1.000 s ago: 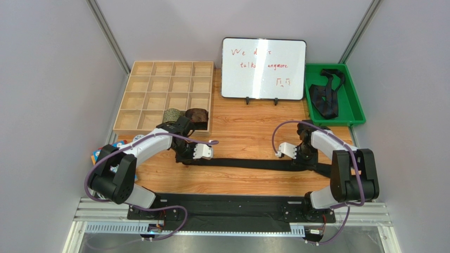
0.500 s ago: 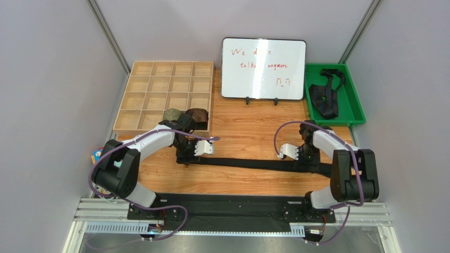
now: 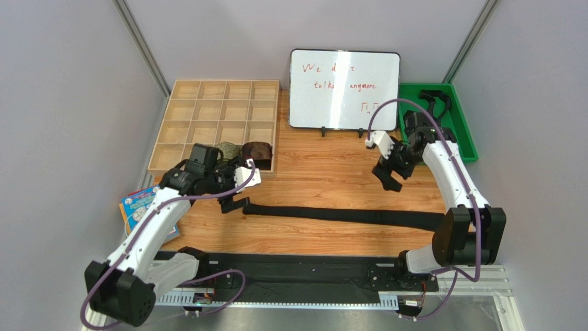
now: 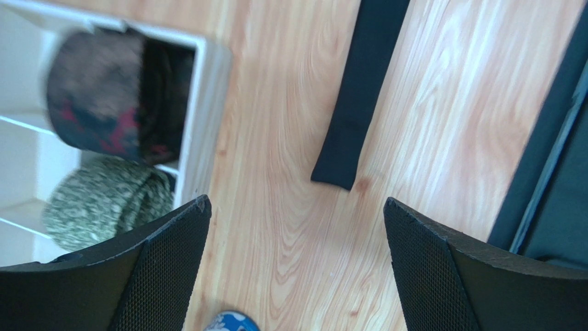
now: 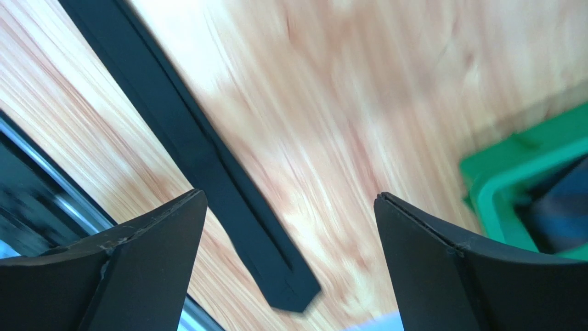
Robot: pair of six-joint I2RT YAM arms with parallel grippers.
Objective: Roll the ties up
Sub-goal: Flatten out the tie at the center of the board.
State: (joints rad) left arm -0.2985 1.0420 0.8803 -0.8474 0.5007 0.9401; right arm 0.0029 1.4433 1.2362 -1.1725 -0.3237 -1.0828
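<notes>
One black tie (image 3: pixel 345 214) lies flat and straight across the wooden table. Its narrow end (image 4: pixel 345 138) shows ahead of my left gripper (image 4: pixel 295 203), which is open and empty above bare wood. Its wide pointed end (image 5: pixel 276 276) lies below my right gripper (image 5: pixel 290 196), also open and empty. From above, the left gripper (image 3: pixel 237 198) hovers just left of the tie's narrow end. The right gripper (image 3: pixel 388 177) hangs well above the table, near the green tray. A rolled olive-green tie (image 3: pixel 226 149) and a rolled reddish-brown tie (image 3: pixel 257 149) sit in the wooden organiser.
The wooden organiser (image 3: pixel 214 103) of square compartments stands at the back left. A whiteboard (image 3: pixel 344 89) stands at the back centre. The green tray (image 3: pixel 469 148) at the back right holds loose black ties (image 3: pixel 422 127). A blue booklet (image 3: pixel 141 203) lies at the left edge.
Both grippers opened and left the tie's ends. The left arm rose; the right arm rose and swung towards the green tray. The tie stayed flat.
</notes>
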